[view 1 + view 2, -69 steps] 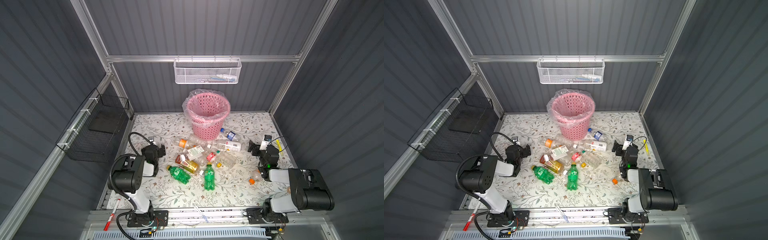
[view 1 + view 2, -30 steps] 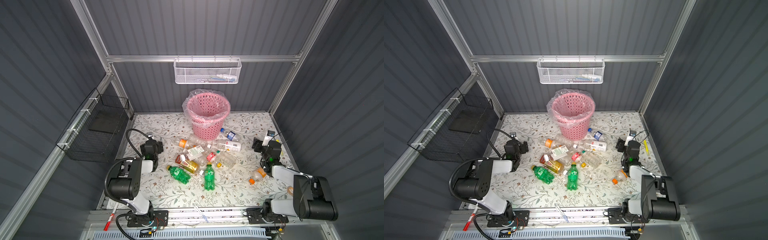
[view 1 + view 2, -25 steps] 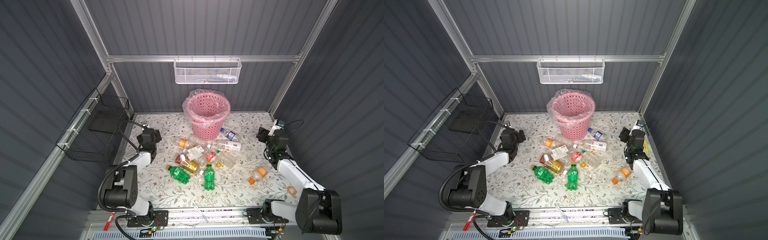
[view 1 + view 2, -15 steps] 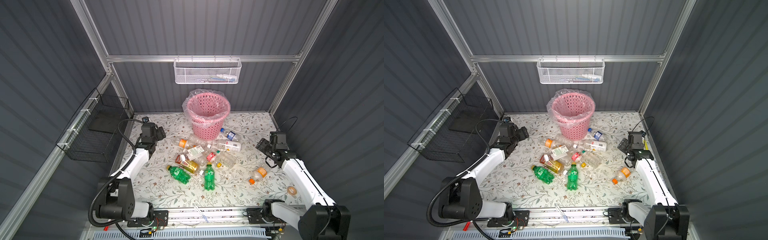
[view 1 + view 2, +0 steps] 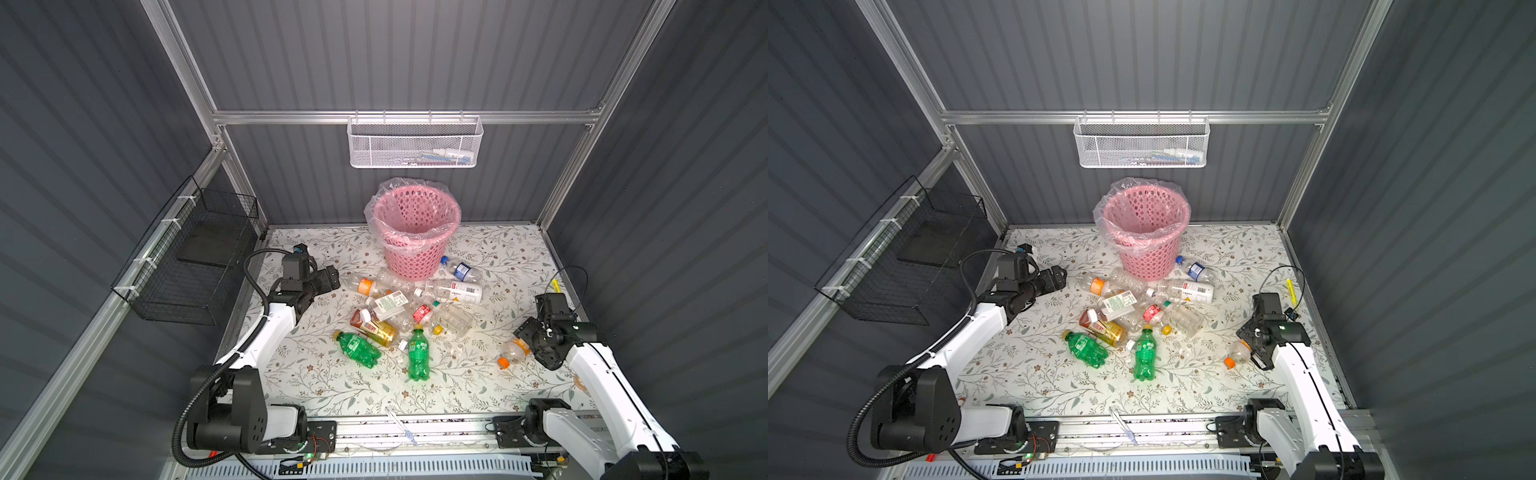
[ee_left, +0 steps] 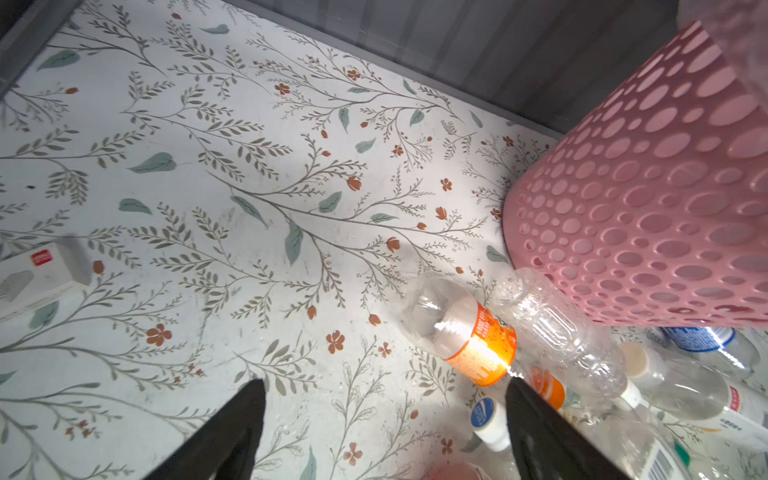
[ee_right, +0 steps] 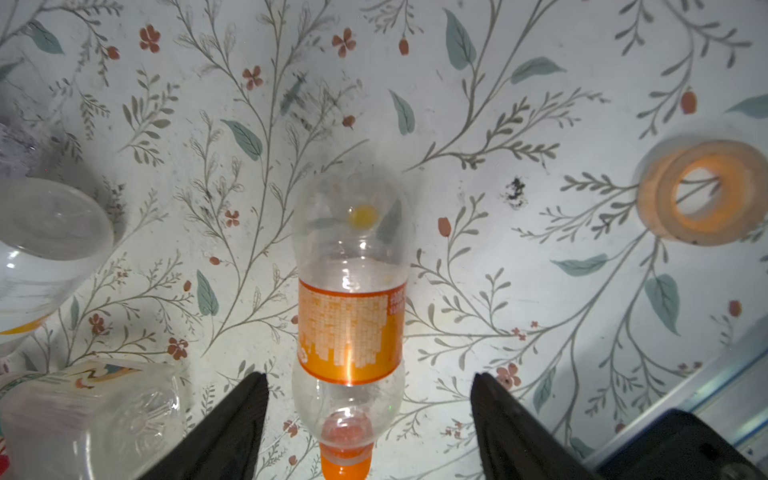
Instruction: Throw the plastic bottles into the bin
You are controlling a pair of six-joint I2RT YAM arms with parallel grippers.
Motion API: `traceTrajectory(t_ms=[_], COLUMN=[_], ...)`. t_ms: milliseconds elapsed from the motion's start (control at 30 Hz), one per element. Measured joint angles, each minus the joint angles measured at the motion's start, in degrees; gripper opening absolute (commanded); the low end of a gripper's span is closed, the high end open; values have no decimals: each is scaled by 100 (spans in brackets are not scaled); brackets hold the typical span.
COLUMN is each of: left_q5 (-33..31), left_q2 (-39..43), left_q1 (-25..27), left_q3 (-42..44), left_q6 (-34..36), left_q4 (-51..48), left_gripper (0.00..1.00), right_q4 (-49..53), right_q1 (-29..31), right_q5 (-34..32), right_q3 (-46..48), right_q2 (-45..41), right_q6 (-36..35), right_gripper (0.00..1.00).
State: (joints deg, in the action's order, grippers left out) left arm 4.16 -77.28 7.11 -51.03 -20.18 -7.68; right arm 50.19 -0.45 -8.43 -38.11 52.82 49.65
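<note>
1. Over on the lower right of a top view, the right gripper (image 5: 524, 333) hangs above a stray bottle (image 5: 513, 351). Its jaws are apart with nothing in them. That bottle lies on its side on the floral mat (image 5: 311, 374), well apart from the main pile of bottles (image 5: 399, 316).
2. The right wrist view shows the line-up: the stray bottle (image 7: 351, 291) runs lengthways between the black fingertips (image 7: 253, 386), orange cap nearest the wrist. It looks like a pick is coming.
3. To do it well, I'd drop straight down and close across the shoulder, just below the cap. Empty thin plastic should buckle or squirt out if pinched mid-body, so squeeze firmly but slowly.
4. The left gripper (image 5: 332, 278), centre-left, also has its jaws spread and empty. It points at an orange-banded bottle (image 6: 457, 332) lying just beside the foot of the bin (image 6: 644, 208).
5. The bin (image 5: 415, 249) stands upright at the centre, just above the pile, bag-lined. The carry from the right is a long one, so lift clear of the pile.
6. Writing: the orange labels carry print too blurred to read. One clear bottle (image 5: 390, 303) shows a barcode, and a white cap (image 6: 484, 417) bears a blue round logo. No brand is legible.
</note>
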Motion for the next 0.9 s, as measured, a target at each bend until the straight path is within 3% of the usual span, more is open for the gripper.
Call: traceTrajectory(t_ms=[300,600,900], left_q5=[343,385,382], left_q2=[-459,-490,-601], left_q1=[125,197,273], left_q3=[-111,-168,-168], left_q6=[0,-2,-46], left_q4=[37,39,90], left_gripper=[90,88,86], right_q4=[-590,-1519,-1683], right_q1=[98,98,98], right_q5=[92,116,267], right_q3=[586,702,632], right_q2=[127,907,984], right_q6=[249,164,-92], right_gripper=[79,64,51])
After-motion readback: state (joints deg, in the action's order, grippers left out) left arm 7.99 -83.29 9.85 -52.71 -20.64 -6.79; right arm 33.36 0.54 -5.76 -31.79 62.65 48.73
